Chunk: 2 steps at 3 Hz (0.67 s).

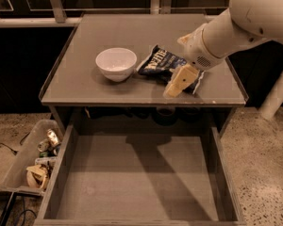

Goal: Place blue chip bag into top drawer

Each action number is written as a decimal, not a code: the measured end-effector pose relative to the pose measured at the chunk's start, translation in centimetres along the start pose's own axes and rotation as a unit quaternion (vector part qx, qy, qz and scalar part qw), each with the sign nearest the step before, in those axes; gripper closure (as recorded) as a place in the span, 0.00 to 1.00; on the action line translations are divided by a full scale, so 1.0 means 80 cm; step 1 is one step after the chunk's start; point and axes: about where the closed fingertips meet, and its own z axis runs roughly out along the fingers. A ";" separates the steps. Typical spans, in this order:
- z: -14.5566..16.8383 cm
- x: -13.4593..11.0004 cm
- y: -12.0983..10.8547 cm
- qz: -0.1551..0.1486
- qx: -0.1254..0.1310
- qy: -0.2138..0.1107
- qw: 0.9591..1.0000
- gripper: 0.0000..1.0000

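Camera view looks down on the top drawer (pixel 137 182), which stands open and bare, below and in front of the white bowl (pixel 116 63). The tabletop (pixel 85 86) carrying the bowl ends in a front edge that looks flat. A bag dragged that way could slide off crooked and catch a drawer wall. The blue chip bag (pixel 158 62) lies flat just right of the bowl, not yet lifted. My gripper (pixel 179 83) hangs at the bag's end farthest from the bowl, low over it — it is spread open. A shallow pinch may slip off the crinkly film, and a shove toward the bowl could knock it. Room is open left of the bowl and over the drawer.
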 end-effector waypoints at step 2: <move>0.048 0.018 -0.023 0.028 0.004 0.012 1.000 0.00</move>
